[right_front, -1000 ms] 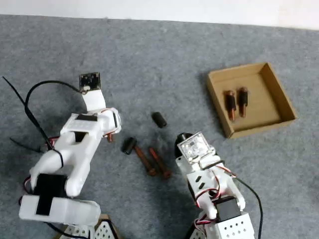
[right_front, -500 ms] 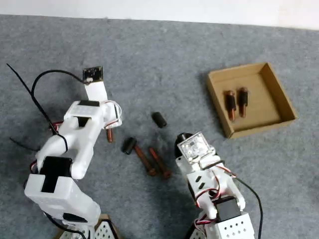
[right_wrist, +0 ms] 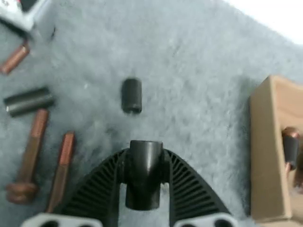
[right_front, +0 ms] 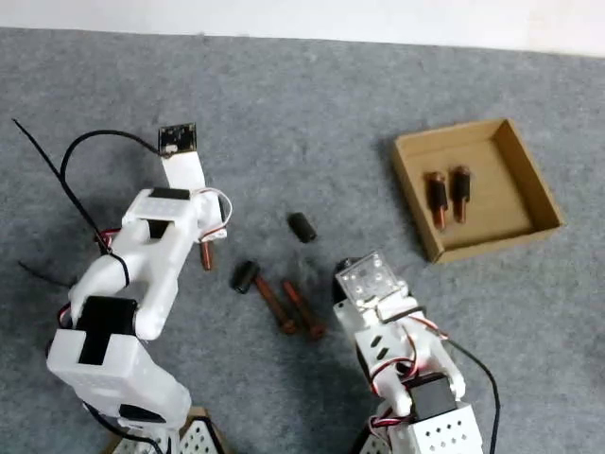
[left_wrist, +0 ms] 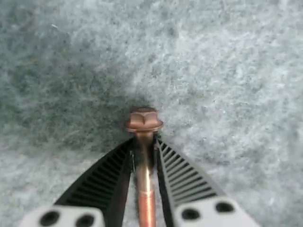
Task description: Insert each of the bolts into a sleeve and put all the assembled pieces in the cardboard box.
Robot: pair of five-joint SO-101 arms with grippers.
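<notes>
I run both arms from the near edge of the grey felt-covered table. The open brown cardboard box sits toward the table's right edge, and two assembled pieces, copper bolts in black sleeves, already lie side by side in it. I count that part done.

The left gripper is on the left half of the table, fingers clenched on the shank of a copper hex-head bolt, with the head sticking out past the tips. The right gripper is near the middle, held above the table. Its fingers grasp a black cylindrical sleeve, open end forward.

Two loose copper bolts lie side by side between the arms. One loose black sleeve lies just beside them, and another lies farther toward the far edge.

My read is that two of five are boxed. The held pair is not yet mated, and two more pairs are untouched.
</notes>
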